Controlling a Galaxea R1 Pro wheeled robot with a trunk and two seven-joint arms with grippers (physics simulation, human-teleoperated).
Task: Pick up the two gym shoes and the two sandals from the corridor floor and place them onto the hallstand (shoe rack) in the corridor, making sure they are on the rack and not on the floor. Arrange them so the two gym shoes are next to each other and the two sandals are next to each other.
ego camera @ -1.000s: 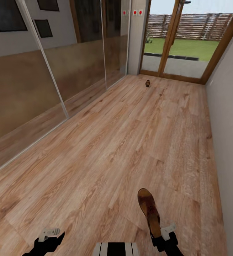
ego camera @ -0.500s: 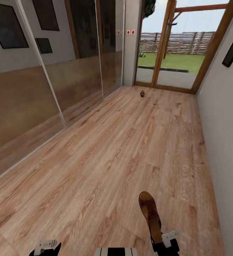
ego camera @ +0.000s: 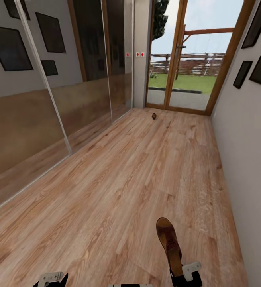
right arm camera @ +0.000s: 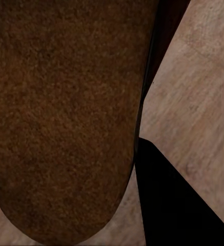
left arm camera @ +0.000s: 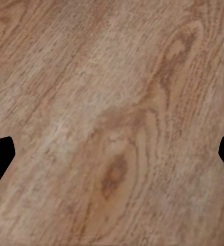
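The right gripper (ego camera: 183,275) has its jaws pinching one brown sandal (ego camera: 169,239), which juts forward past them above the corridor floor (ego camera: 106,191). The left gripper (ego camera: 50,278) carries nothing; its jaws are spread over bare planks. Well ahead of both, near the glass door (ego camera: 186,59), a small dark object (ego camera: 154,116), possibly another shoe, lies on the floor. Judging by this, the held sandal awaits racking and most of the task remains.

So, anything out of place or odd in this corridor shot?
One small dark brown object sits alone on the light wood-plank floor by the glass door; too small to identify. The right pincer holds a dark reddish-brown leather sandal sticking forward.
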